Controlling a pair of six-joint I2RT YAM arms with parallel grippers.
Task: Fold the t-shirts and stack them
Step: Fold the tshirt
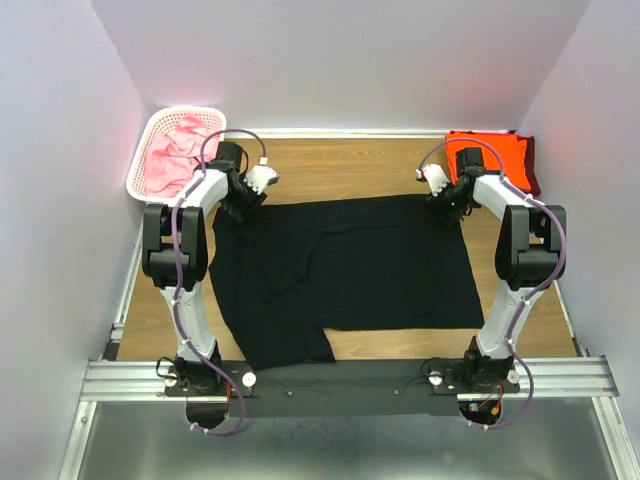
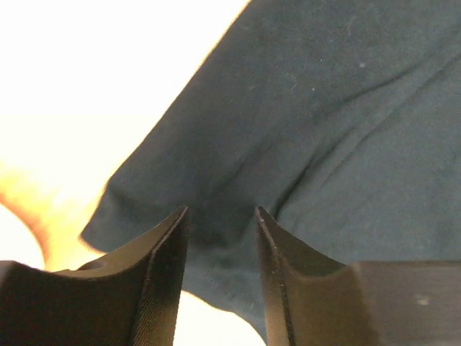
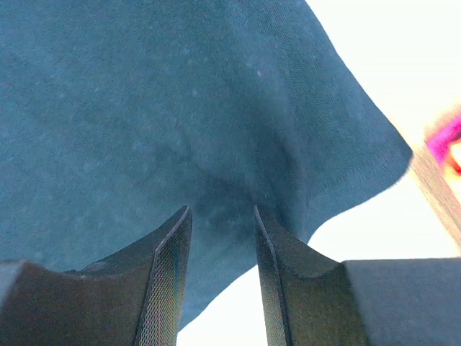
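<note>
From above, the black t-shirt (image 1: 340,270) lies spread flat mid-table, left gripper (image 1: 243,205) at its far-left corner, right gripper (image 1: 450,203) at its far-right corner; left wrist: jaws part-spread, astride the cloth's edge; right wrist: jaws likewise part-spread over cloth.

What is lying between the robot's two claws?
The black cloth t-shirt: its far edge runs from left gripper to right gripper, in the top view.

A black cloth t-shirt (image 1: 340,270) is lying spread flat mid-table; a folded bright orange shirt (image 1: 488,155) is sitting far right; crumpled pink shirts (image 1: 175,155) are lying far left.
</note>
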